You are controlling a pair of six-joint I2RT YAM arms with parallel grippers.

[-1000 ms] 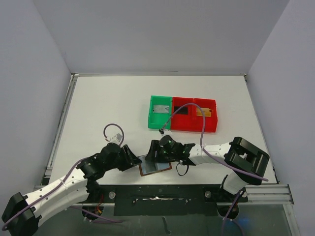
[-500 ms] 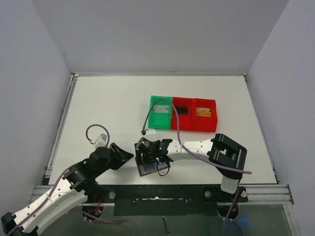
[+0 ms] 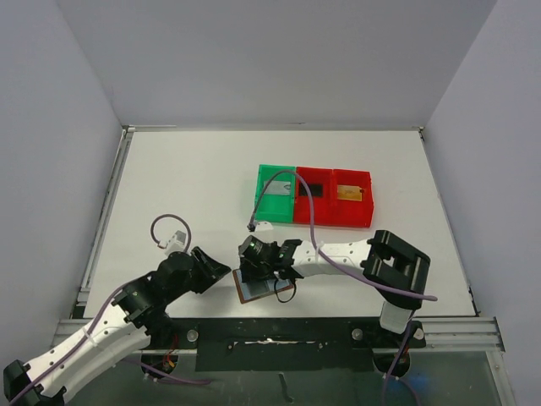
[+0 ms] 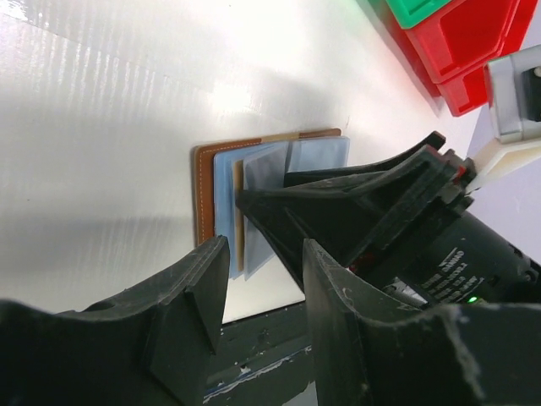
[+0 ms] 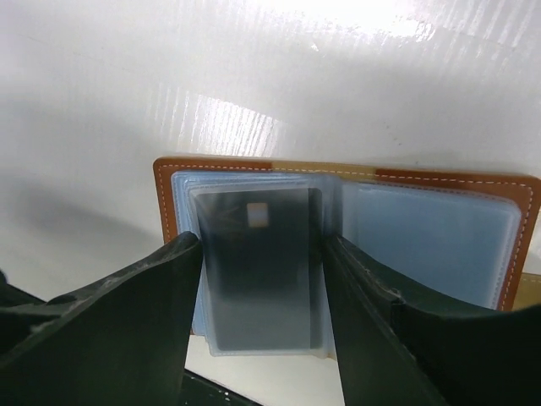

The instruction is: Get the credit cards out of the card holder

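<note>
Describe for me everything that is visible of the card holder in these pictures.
The card holder is a small brown leather wallet with pale stitching along its edge. It lies open on the white table, near its front edge. Inside are grey-blue translucent sleeves; one holds a dark card with a small chip. The right gripper hangs over it, jaws apart beside that sleeve; whether they touch it cannot be told.

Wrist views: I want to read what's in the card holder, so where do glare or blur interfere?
Left wrist: glare whitens the table beyond the card holder, the left end effector soft in front. Right wrist: glare along the top, yet the dark card in its sleeve is in focus.
</note>
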